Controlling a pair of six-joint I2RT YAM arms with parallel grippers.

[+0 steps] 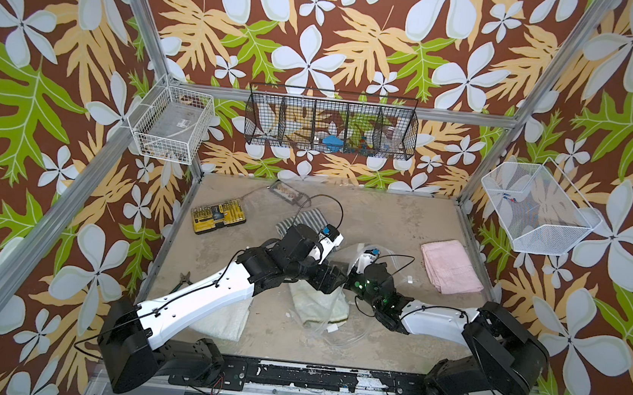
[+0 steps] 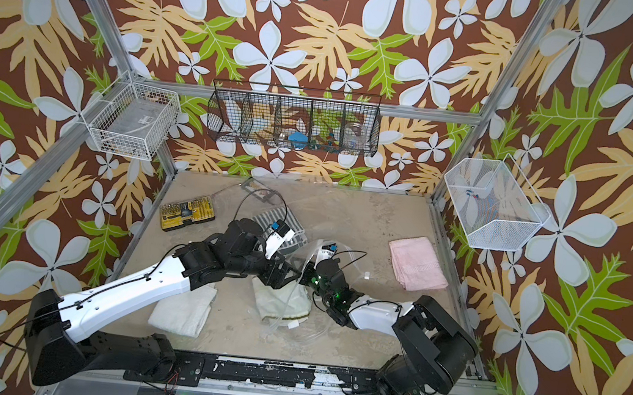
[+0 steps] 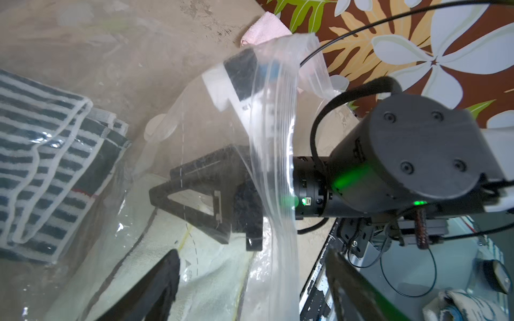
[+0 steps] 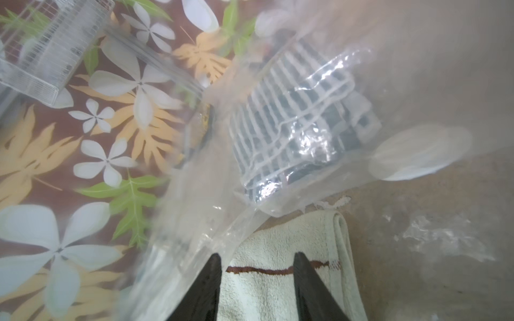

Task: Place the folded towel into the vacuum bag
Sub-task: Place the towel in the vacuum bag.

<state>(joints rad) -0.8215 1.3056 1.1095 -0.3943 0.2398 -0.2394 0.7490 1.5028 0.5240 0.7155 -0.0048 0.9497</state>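
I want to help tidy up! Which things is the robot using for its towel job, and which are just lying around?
For the job: vacuum bag, cream towel, right end effector over it.
Just lying about: pink towel, white towel, yellow bit kit, pliers.

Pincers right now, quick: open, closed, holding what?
Left pincer: open at the vacuum bag, holding nothing.
Right pincer: open over the cream towel, holding nothing.

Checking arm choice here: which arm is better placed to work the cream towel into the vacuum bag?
Right, probably. The right gripper is open directly over the cream towel, and the mouth of the vacuum bag drapes around its wrist. The left gripper, also open, looks better suited to holding that mouth.
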